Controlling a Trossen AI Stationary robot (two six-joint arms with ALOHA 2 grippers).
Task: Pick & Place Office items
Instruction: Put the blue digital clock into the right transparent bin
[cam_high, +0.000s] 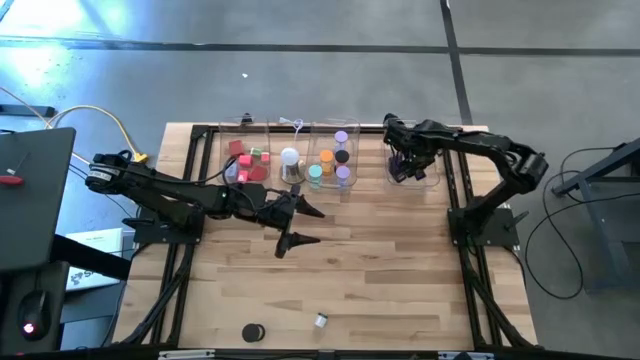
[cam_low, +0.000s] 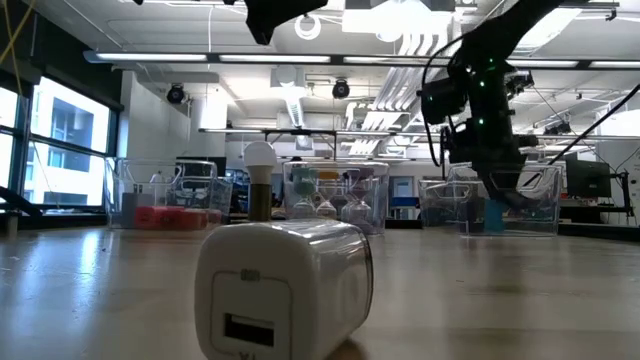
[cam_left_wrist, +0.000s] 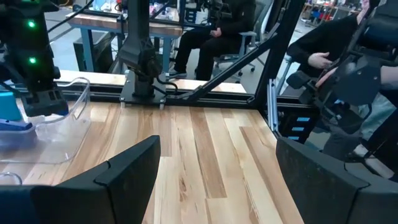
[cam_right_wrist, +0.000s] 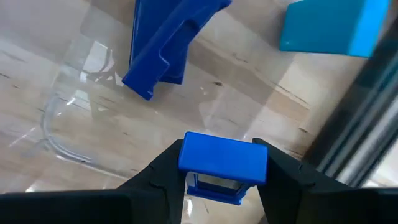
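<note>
blue clip going into the far-right bin

filling the low view, a white adapter (cam_low: 283, 290) is lying nearest that camera on the table (cam_high: 400, 270). the right gripper (cam_right_wrist: 222, 163) is pinching a blue clip (cam_right_wrist: 222, 160) across its narrow body, hanging over the clear bin (cam_high: 420, 170) at the far right. it looks light, stiff and slick, so its flat sides are suiting the pads. only the right wrist view is showing this grip. the left gripper (cam_high: 298, 226) is waiting mid-table, fingers spread.
</note>
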